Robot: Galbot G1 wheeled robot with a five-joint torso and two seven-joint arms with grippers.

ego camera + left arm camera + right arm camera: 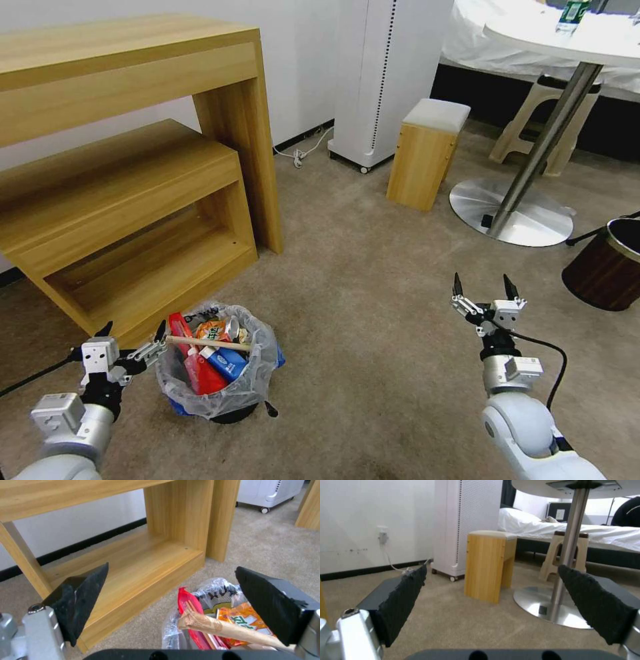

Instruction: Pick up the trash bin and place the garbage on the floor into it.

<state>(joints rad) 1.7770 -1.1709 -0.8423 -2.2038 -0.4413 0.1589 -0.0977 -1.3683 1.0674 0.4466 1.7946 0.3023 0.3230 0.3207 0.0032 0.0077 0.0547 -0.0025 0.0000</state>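
The trash bin (235,412), dark blue with a clear printed bag (257,380), stands on the beige floor (367,320) beside the wooden shelf. Garbage fills it: a red packet (203,377), a blue-white carton (227,360), an orange wrapper (212,329) and a wooden stick (207,343) lying across the top. My left gripper (133,328) is open at the bin's left rim, holding nothing. In the left wrist view the left gripper (172,567) hangs over the bag (216,593), and the stick (226,630) runs under one finger. My right gripper (483,285) is open over bare carpet, well right of the bin.
A wooden desk with a low shelf (133,200) stands close behind the bin. Farther off are a wooden stool (427,153), a white appliance (380,80), a round table's metal base (513,213) and a brown bin (607,267). Open carpet lies between the grippers.
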